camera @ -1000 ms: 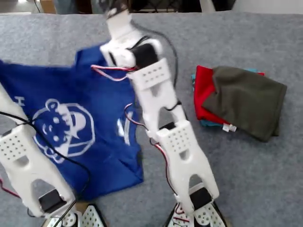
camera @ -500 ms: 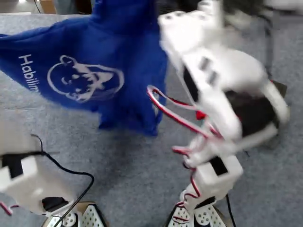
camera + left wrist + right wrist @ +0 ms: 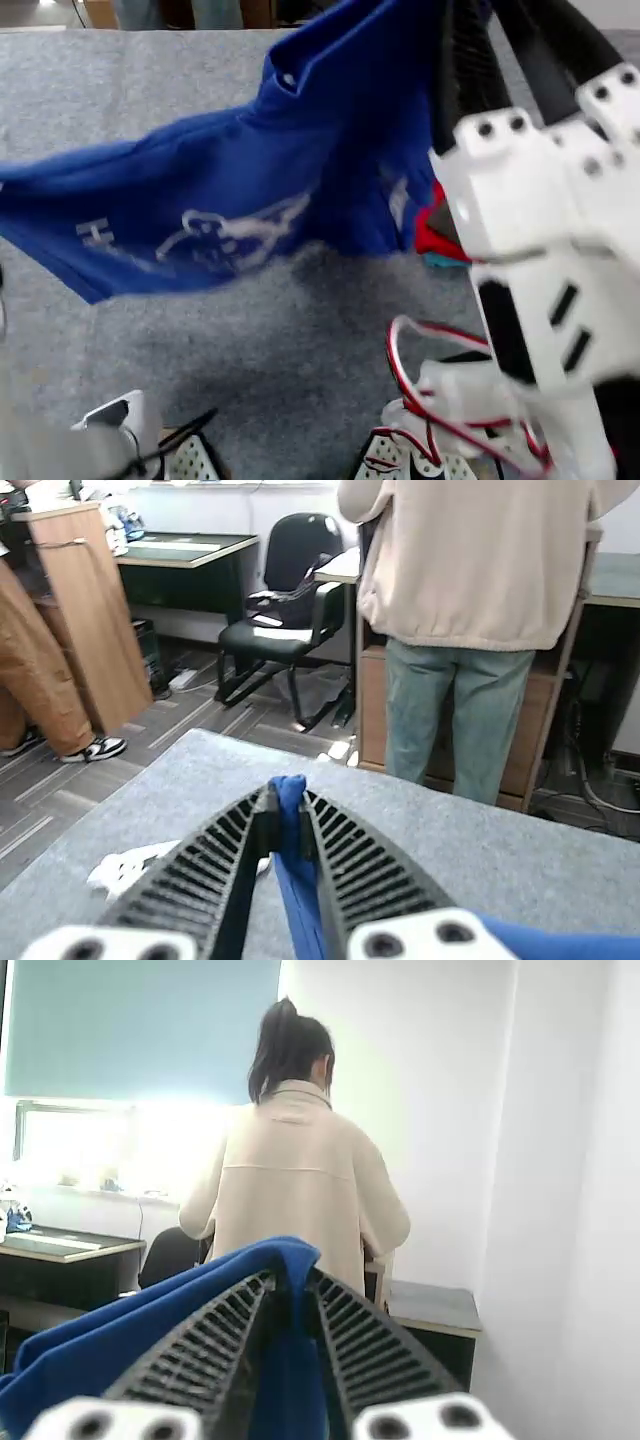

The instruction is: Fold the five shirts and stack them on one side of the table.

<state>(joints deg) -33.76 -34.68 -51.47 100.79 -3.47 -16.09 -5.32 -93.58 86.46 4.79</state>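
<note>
Here the blue shirt (image 3: 250, 200) is held up off the grey table (image 3: 300, 330), stretched in a long sag from the left edge of the high view up to the far right. Its collar (image 3: 288, 78) is towards the right and its white print (image 3: 225, 235) faces the camera, creased and partly folded in on itself. A shadow lies on the table under it. Whether the lowest edge at the near left touches the table cannot be told.

In the left wrist view, the left gripper (image 3: 285, 798) has its two ribbed fingers nearly together, with only a thin bunch of blue shirt cloth between them. The cloth trails down between the fingers, and the grey table lies below and beyond it.

In the right wrist view, the right gripper (image 3: 293, 1282) is likewise pinched tight on a fold of the blue shirt. The cloth drapes over the tips and falls away to one side, and the gripper points out level into the room.

In the high view, a white arm (image 3: 540, 230) stands very close to the camera on the right, with the shirt's high end beside its dark upper part. Just past it on the table, a red shirt (image 3: 432, 232) lies folded on a teal shirt (image 3: 447, 262). Both are partly hidden by the arm and the hanging blue cloth.
</note>
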